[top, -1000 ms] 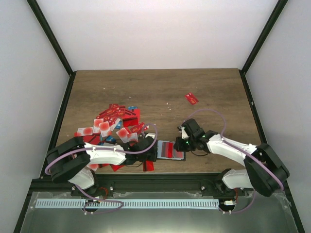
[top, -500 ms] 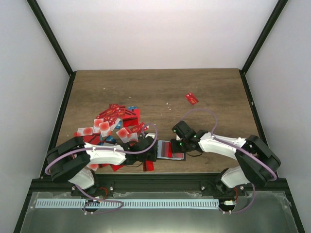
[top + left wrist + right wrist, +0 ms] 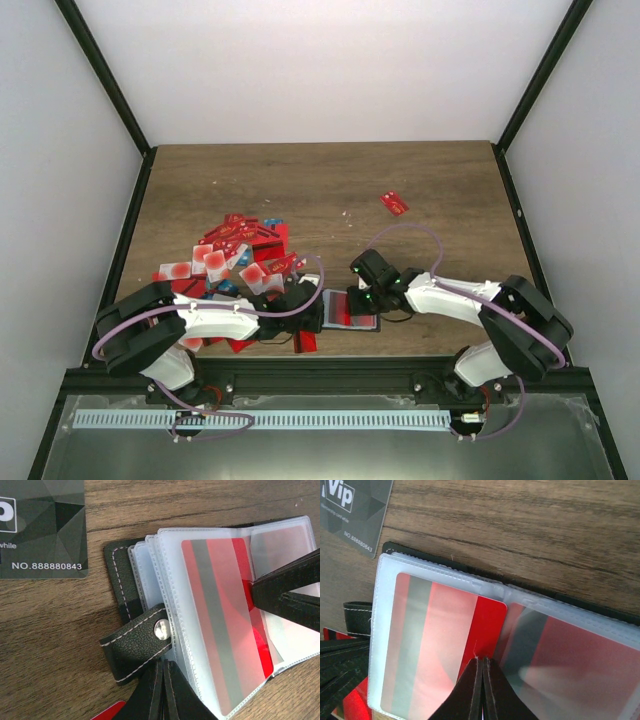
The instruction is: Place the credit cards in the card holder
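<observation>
The card holder point(image 3: 122, 575) lies open on the table, its clear sleeves fanned out and its snap strap point(image 3: 142, 642) to the side. A red credit card with a grey stripe point(image 3: 445, 630) sits most of the way inside the left sleeve, its bare red edge sticking out. My right gripper point(image 3: 482, 659) is shut, tips touching that bare edge. A second striped card point(image 3: 580, 655) fills the right sleeve. My left gripper point(image 3: 164, 664) is shut, tips resting on the sleeves' edge beside the strap. From above, both grippers, left point(image 3: 318, 312) and right point(image 3: 358, 296), meet over the holder point(image 3: 340, 312).
A heap of red, white-patched and blue credit cards point(image 3: 235, 255) spreads left of the holder. One red card point(image 3: 394, 203) lies alone far right. A thin black VIP card point(image 3: 42, 525) lies just beyond the holder. Another red card point(image 3: 305, 340) lies near the table's front edge.
My right gripper has moved left onto the open holder, reaching the protruding red card. The left arm and the holder have stayed put.
</observation>
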Controlling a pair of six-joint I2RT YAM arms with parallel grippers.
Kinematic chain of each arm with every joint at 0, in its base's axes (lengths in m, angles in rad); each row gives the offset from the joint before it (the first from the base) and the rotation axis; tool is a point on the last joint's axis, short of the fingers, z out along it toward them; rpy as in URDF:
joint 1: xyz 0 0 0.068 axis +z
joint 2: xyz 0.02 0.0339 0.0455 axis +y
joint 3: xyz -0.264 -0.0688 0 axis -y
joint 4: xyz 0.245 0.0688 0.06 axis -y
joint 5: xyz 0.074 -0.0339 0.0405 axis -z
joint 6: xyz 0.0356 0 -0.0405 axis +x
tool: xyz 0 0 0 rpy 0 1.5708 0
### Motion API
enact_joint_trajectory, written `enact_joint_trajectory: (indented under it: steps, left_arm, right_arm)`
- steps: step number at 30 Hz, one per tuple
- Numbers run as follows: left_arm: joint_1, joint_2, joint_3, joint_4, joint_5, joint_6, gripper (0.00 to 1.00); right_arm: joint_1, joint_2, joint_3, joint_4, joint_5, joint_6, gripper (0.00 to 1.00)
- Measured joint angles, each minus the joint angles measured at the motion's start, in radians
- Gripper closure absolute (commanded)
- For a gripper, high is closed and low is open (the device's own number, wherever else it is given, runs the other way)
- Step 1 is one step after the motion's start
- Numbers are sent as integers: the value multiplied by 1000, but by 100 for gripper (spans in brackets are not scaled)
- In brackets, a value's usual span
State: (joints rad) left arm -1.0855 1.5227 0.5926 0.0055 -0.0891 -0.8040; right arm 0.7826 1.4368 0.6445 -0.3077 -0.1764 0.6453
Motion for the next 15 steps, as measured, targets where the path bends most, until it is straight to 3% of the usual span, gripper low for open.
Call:
enact_joint_trajectory:
  steps: [15]
  left_arm:
    - [0, 0, -2, 0, -1, 1, 96]
  right_arm:
    - [1, 10, 0, 63, -92, 26, 97]
